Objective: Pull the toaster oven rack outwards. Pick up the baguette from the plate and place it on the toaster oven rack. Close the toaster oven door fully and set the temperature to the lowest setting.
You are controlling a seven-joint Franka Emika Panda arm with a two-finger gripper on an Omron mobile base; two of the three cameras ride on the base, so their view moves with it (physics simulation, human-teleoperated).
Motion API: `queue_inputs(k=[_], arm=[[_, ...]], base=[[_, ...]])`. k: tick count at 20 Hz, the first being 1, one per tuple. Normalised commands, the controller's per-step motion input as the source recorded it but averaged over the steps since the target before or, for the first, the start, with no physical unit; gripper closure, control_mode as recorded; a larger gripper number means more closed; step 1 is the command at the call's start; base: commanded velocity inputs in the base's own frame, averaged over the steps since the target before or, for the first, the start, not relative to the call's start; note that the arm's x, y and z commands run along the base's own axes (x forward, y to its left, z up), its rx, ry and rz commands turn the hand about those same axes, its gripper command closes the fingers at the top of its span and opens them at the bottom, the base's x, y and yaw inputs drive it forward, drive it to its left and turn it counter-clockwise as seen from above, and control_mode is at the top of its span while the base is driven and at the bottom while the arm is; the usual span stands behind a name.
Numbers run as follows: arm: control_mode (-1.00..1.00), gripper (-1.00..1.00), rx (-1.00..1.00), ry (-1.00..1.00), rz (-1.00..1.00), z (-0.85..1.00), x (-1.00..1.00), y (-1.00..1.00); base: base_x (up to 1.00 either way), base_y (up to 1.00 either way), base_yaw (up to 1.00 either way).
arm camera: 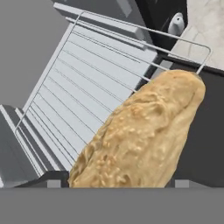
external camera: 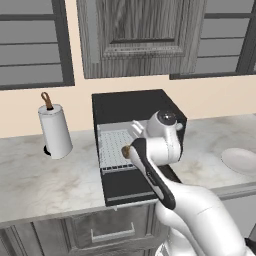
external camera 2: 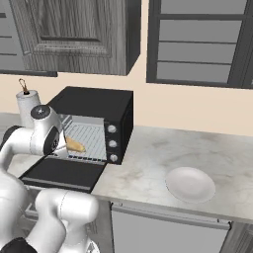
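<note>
Over the pulled-out rack of the toaster oven, the baguette hangs with its far end above the front part of the mesh, at the oven's mouth. From the hand view the loaf rises straight out from between the two dark finger tips, so the gripper reads as clenched on the baguette's near end, jaws set wide around its girth. Whether the loaf already rests on the wire or is just above it cannot be told; in the right base view its tan tip shows at the oven's mouth, level with the rack.

The step in hand looks to be the placing: the rack is already out, the plate to the right of the oven on the counter lies bare, and the door is down flat in front of the oven.

By my judgement the next move calls for lowering the loaf until it lies along the mesh, back from the front edge so it clears the door's swing, and then letting go. After that come lifting the door shut and turning the temperature knob among the three knobs on the oven's front right; which of them that is, these views do not tell.
</note>
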Motion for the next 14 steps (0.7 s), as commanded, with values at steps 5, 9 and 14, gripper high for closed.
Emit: queue_inputs(k=[5,9,14], arm=[[-1.00,1.00,0.00,0.00,0.00,-0.02,0.45,0.00],[-1.00,1.00,0.00,0.00,0.00,-0.05,0.40,0.00],[-1.00,1.00,0.00,0.00,0.00,-0.11,0.34,0.00]], base=[[0.00,0.00,0.00],[0.00,0.00,0.00],[0.00,0.00,0.00]])
